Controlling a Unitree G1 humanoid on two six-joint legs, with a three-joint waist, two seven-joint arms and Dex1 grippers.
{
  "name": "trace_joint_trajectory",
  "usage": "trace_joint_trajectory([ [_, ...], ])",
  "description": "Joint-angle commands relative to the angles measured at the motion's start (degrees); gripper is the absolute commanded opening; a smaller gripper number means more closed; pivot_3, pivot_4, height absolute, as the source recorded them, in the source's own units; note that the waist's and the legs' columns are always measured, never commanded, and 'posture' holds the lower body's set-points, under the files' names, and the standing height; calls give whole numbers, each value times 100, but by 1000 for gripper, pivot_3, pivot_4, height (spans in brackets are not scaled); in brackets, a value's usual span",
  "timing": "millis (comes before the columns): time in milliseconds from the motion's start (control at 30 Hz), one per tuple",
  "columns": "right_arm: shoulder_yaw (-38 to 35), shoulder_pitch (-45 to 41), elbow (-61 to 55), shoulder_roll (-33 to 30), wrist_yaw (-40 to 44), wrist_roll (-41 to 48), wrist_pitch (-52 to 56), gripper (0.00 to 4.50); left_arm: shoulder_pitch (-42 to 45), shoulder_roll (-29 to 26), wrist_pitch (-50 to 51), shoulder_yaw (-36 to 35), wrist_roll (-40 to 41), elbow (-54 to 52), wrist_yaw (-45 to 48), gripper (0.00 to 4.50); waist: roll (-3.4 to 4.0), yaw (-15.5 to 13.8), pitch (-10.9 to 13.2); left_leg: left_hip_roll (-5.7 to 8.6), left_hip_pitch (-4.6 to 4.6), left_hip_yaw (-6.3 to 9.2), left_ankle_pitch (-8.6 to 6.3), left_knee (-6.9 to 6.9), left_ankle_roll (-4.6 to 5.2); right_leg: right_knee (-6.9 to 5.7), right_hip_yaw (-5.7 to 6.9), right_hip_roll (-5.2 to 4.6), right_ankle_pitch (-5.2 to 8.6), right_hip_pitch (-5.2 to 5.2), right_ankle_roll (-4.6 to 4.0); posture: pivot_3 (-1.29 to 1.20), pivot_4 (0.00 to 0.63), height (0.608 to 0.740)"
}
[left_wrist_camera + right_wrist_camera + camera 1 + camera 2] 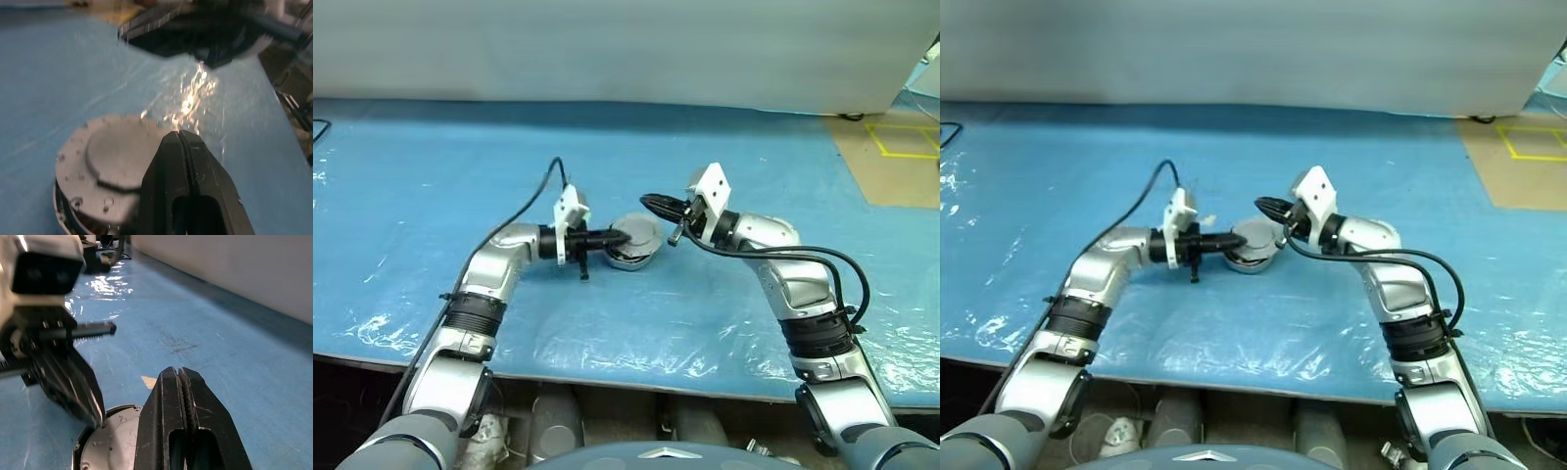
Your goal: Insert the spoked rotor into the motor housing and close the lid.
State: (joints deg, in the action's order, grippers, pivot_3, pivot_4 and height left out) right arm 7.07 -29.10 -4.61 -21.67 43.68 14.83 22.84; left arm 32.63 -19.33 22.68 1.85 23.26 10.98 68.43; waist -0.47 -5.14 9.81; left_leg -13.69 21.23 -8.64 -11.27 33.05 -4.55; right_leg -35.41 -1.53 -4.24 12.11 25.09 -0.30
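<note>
Left tool (pixel 619 236) closed, empty, tip over housing (pixel 636 242) | right tool (pixel 676 235) closed, empty, just beside housing | housing on blue tabletop (pixel 431 196)

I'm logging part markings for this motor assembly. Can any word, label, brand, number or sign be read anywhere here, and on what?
None can be read.
Motor housing: plain grey lid face with small holes, no lettering.
Left gripper and right gripper: plain black fingers, no marks.
Blue table cover: no print.
Yellow tape outline on the floor: lines, not text.
</note>
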Motion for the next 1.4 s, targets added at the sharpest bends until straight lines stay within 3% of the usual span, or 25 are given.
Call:
trace_joint_trajectory([
  [33,91,-152,136,120,70,21,-112,0,-286,-69,244,-510,564,-1076,-470,29,0,53,0,0,0,0,0,-3,0,0,0,0,0,0,0,0,150,740],
  [167,189,-160,421,187,118,-54,-176,888,-848,-172,78,-707,603,-1914,-918,0,0,123,0,1,6,-1,0,-10,0,6,4,2,0,2,1,0,150,740],
  [500,571,-227,925,261,415,-335,-328,4464,-2505,-371,-863,-629,3,-2269,-1536,0,0,144,0,-2,4,-5,-1,-26,0,30,5,2,0,3,1,0,150,740],
  [767,965,-394,1699,292,383,-1013,-969,4464,-2800,-373,-1047,-660,-18,-2432,-1915,0,0,140,0,-2,-2,-12,-1,-18,1,30,1,2,0,0,1,0,150,740],
  [867,980,-491,1955,352,328,-1121,-1160,3915,-2887,-413,-1073,-702,-2,-2485,-1995,0,0,145,-1,-2,-5,-15,-1,-18,1,30,1,2,0,0,1,0,150,740],
  [967,981,-550,2086,381,306,-1203,-1299,2985,-2917,-440,-1091,-700,6,-2501,-2041,0,0,146,-1,-3,-10,-17,-1,-18,1,25,1,3,0,-1,1,0,150,740],
  [1400,994,-446,1025,754,280,-941,-18,2967,-2929,-434,-1182,-591,-18,-2405,-2152,0,0,225,-1,-4,-10,-16,-1,-5,1,4,-1,3,0,2,0,0,150,740],
])
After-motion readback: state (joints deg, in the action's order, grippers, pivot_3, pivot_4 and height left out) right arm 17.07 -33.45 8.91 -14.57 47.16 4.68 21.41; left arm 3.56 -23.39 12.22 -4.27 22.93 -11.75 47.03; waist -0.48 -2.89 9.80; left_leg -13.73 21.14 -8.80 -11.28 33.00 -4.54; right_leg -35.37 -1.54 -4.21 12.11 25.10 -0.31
